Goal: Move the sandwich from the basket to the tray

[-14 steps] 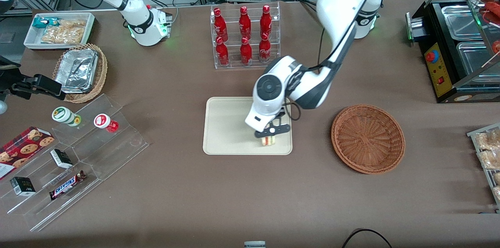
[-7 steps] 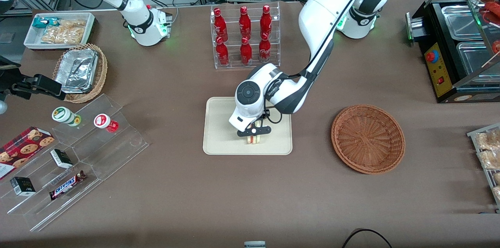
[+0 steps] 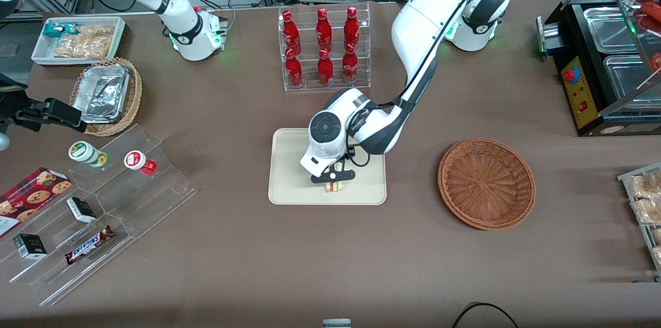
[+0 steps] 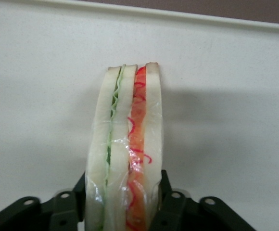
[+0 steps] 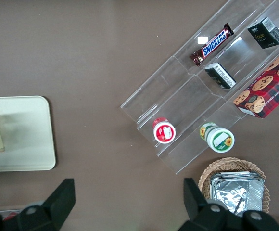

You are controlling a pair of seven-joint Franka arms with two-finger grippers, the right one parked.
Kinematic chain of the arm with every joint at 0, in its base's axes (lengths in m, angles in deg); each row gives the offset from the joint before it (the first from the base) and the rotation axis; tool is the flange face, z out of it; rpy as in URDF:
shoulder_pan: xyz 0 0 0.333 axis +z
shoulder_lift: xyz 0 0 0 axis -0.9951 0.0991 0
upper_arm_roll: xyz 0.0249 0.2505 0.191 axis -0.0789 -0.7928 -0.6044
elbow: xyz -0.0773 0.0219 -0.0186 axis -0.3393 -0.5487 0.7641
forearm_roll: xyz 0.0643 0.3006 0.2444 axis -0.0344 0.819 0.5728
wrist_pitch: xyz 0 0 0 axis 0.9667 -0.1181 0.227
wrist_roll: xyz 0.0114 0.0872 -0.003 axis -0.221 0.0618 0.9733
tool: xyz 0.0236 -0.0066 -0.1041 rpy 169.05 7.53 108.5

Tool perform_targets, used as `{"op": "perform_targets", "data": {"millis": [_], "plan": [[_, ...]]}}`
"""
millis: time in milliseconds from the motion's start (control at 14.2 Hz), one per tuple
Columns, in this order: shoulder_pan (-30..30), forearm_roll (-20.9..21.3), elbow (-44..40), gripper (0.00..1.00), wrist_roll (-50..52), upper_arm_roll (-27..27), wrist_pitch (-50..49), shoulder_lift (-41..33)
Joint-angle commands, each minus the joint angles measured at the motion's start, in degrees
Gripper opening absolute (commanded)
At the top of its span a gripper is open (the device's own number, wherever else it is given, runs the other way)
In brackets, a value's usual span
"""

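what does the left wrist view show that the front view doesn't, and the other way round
Only the left wrist view shows the white-bread triangular sandwich's separate layers, pale green and orange-red under clear wrap, and the black gripper opening at its sides. Only the front view shows the empty round reddish-brown wicker basket, the clear rack of red bottles and the white arm. Both show the sandwich resting on the flat cream-beige rectangular tray.
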Motion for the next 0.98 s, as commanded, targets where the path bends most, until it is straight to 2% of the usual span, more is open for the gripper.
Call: {"op": "perform_targets", "data": {"millis": [0,281,702,912], "plan": [[-0.15,0.17,-1.41,1.00,-0.51,-0.73,-4.20,-2.95],[6.24,-0.26,0.08,1.00,-1.12,-0.73,-9.90,-11.55],[18.55,-1.41,21.32,1.00,-19.38,-0.64,-12.64,-35.26],[24.53,-1.32,27.32,1.00,-26.15,-0.73,-19.03,-45.21]]}}
